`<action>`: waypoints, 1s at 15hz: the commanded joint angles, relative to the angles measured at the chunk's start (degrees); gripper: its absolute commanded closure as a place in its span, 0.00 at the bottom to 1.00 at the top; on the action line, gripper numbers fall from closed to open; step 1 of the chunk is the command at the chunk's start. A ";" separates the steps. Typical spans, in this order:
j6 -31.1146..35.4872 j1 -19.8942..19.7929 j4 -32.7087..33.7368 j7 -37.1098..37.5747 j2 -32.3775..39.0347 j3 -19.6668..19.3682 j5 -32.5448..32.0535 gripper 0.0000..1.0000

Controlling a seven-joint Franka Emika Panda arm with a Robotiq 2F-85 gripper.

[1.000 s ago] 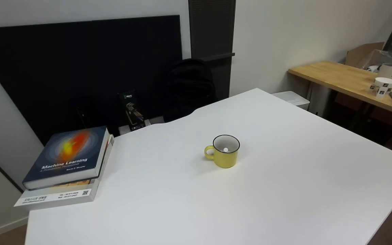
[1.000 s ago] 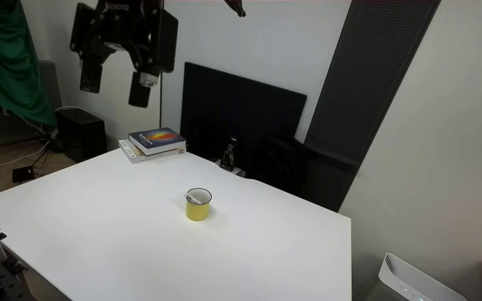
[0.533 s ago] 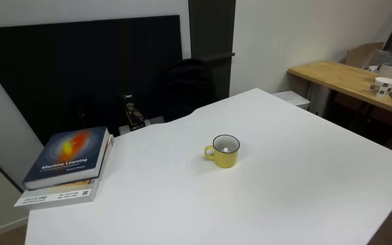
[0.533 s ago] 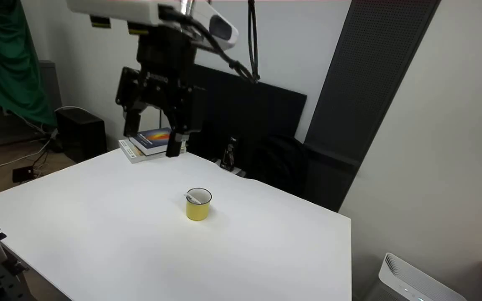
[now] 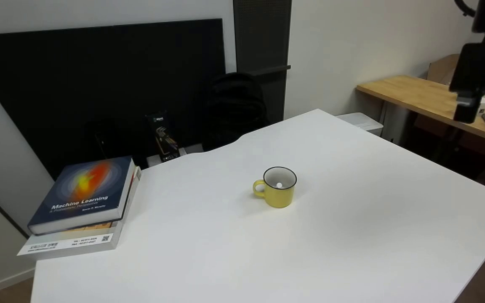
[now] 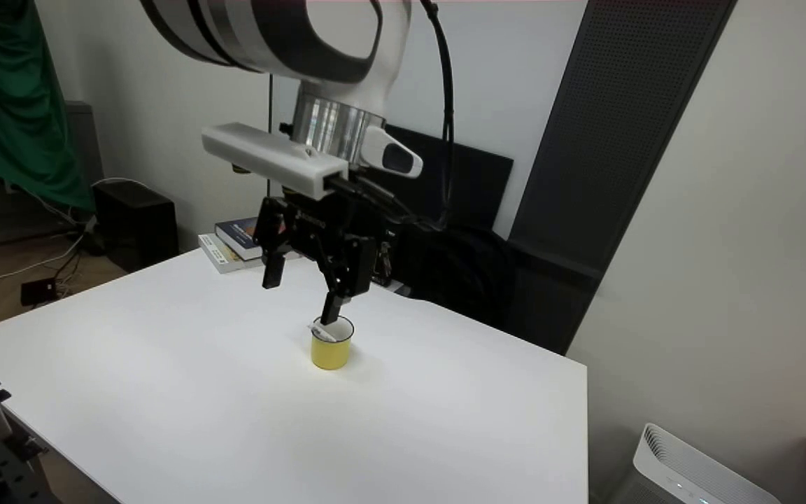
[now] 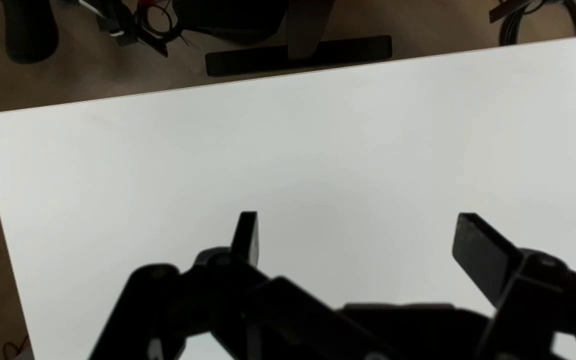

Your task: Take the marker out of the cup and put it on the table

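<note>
The yellow cup stands upright on the white table. It also shows in an exterior view. The marker leans inside the cup; its white end shows inside the rim, and its whitish body pokes over the rim. Its dark blue end is hidden. My gripper is open and empty. One finger overlaps the cup's rim in that picture, but an exterior view shows the gripper high and well apart from the cup. In the wrist view the open fingers are above bare table; cup and marker are out of view.
Two stacked books lie at a table corner. A black panel and a backpack stand behind the table. A light wooden desk is off to the side. The table's straight edge shows in the wrist view.
My gripper has come down and moved right in an exterior view, and now appears at the upper right in an exterior view where it was absent. It stays open. Cup and marker have not moved.
</note>
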 commanded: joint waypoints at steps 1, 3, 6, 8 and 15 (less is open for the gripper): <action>5.87 -0.54 2.48 3.31 6.08 -0.04 3.28 0.00; 10.78 -0.78 3.05 6.36 8.67 0.15 5.66 0.00; 15.96 -1.00 5.50 13.55 13.67 0.58 5.08 0.00; 18.20 -0.72 7.69 19.17 17.16 0.53 3.33 0.00; 16.58 3.73 19.35 33.22 28.63 -0.66 -1.36 0.00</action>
